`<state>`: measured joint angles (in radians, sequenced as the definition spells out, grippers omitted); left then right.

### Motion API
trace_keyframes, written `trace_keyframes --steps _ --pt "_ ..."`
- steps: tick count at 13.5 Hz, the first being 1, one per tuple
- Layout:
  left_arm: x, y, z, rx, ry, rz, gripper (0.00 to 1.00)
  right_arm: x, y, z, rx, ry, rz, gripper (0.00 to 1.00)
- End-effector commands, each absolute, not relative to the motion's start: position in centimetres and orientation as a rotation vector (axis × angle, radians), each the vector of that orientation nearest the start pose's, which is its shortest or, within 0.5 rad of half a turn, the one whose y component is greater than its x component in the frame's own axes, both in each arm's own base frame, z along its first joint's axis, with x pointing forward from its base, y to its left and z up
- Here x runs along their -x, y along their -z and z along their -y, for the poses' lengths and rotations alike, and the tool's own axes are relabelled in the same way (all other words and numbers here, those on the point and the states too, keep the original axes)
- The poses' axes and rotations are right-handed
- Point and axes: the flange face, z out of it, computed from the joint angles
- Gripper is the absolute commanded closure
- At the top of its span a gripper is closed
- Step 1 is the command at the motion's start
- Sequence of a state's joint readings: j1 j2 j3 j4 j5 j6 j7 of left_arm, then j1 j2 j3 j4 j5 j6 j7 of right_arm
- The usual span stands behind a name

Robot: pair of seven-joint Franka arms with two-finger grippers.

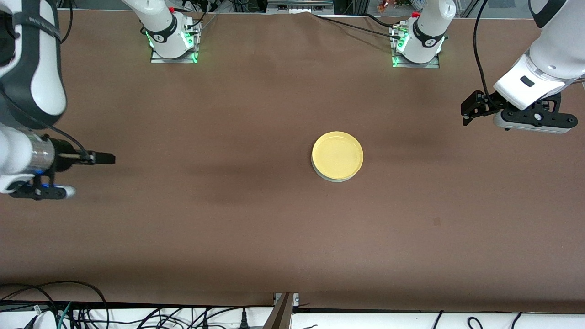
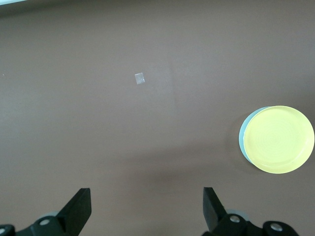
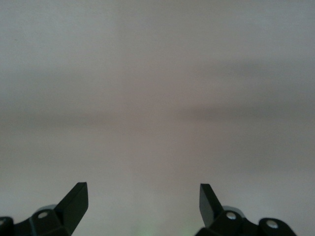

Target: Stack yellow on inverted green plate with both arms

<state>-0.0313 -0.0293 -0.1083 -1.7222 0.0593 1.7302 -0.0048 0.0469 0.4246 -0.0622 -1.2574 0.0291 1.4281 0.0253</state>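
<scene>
The small round bright yellow plastic plate [image 1: 337,155] sits rim-up on the pale mint-green plate [image 1: 335,178], of which only a thin edge shows, near the middle of the brown bench [image 1: 228,219]. The stack looks finished, so the step in hand is a clean retreat: keep both arms high and away from the stack. The left gripper [image 2: 145,209] hangs over bare bench toward its end, jaws spread and empty. The right gripper [image 3: 142,206] is moving, jaws spread.

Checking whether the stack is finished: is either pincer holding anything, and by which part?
Nothing is held. The left pincer and right pincer are open and empty; the round yellow plastic plate sits on the pale green plate.
</scene>
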Motion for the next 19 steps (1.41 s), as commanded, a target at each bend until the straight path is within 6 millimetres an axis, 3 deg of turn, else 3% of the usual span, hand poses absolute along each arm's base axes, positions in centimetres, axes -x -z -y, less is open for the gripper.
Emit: trace_keyframes --steps 1,5,8,19 --pt "-55.5 -59.0 7.4 3.083 0.060 -0.234 0.00 -60.4 -56.5 0.5 3.130 -0.366 -0.035 0.00" --pt "-55.5 -59.0 7.4 3.083 0.055 -0.234 0.00 -55.3 -62.0 0.4 3.129 -0.328 -0.027 0.00" --pt "-55.5 -59.0 7.4 3.083 0.050 -0.234 0.00 -53.8 -65.3 0.9 3.130 -0.205 -0.044 0.00" --pt "-55.4 -59.0 7.4 3.083 0.048 -0.232 0.00 -54.6 -64.1 1.9 3.173 -0.274 -0.061 0.00"
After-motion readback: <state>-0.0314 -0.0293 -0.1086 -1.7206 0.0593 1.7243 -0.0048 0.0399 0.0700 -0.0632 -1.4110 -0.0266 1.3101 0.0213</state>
